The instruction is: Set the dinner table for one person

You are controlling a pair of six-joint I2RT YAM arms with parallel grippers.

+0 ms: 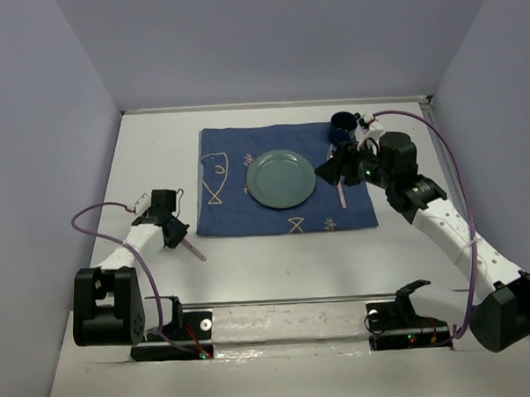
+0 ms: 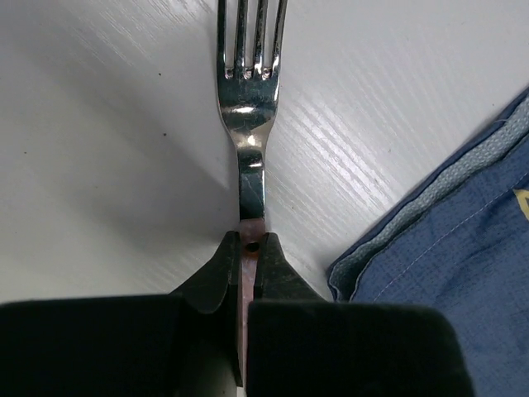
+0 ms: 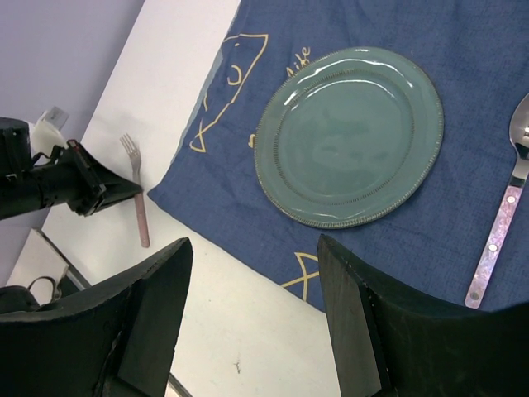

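My left gripper (image 1: 178, 230) is shut on the pink handle of a metal fork (image 2: 248, 107), low at the white dinner table (image 1: 277, 268), just left of the dark blue fish-patterned cloth (image 1: 239, 213). The left wrist view shows the jaws (image 2: 248, 248) pinching the handle, tines pointing away. A teal plate (image 1: 281, 179) lies in the middle of the cloth. A pink-handled spoon (image 1: 342, 193) lies to its right. My right gripper (image 1: 330, 171) is open and empty above the cloth; its wrist view (image 3: 256, 273) shows the plate (image 3: 349, 136), spoon (image 3: 504, 207) and fork (image 3: 136, 198).
A dark blue mug (image 1: 342, 125) stands at the cloth's far right corner, behind my right wrist. Lavender walls bound the table on the left, far and right sides. The cloth's near left corner (image 2: 446, 240) lies close to the right of the fork.
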